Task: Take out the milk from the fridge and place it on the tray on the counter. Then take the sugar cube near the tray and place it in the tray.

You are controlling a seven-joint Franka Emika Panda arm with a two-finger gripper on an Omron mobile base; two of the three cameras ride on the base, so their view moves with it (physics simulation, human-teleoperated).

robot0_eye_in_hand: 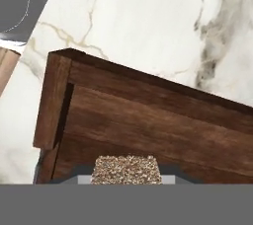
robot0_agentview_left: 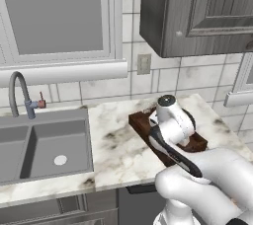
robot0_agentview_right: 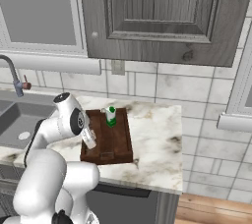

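Claw (robot0_eye_in_hand: pixel 127 182) clamped on sugar cube (robot0_eye_in_hand: pixel 127 169), over tray (robot0_eye_in_hand: pixel 148 125).

A grey double sink (robot0_agentview_left: pixel 44 147) is sunk into the stone at the left. Behind the sink stands a curved grey faucet (robot0_agentview_left: pixel 19 93) with a small red handle. Above the sink is a white-framed window (robot0_agentview_left: pixel 54 17). Right of the sink, on the tiled wall, sit a beige outlet (robot0_agentview_left: pixel 144 63) and a dark grey wall cabinet (robot0_agentview_left: pixel 197 12).
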